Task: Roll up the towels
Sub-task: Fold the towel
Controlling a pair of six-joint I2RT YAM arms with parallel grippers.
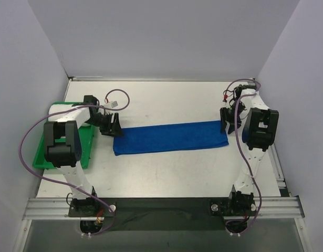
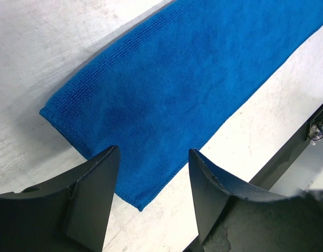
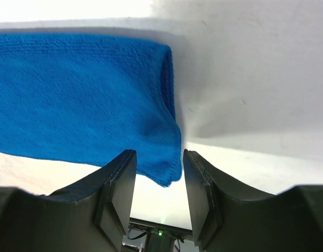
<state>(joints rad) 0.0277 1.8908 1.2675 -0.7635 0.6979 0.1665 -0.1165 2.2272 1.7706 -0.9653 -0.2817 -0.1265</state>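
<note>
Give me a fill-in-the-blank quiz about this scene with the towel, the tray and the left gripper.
The towel spread out flat is ____ in colour.
The tray to the left of the towel is ____ in colour.
The left gripper hangs over the towel's end with its jaws ____.
Missing words: blue, green, open.
</note>
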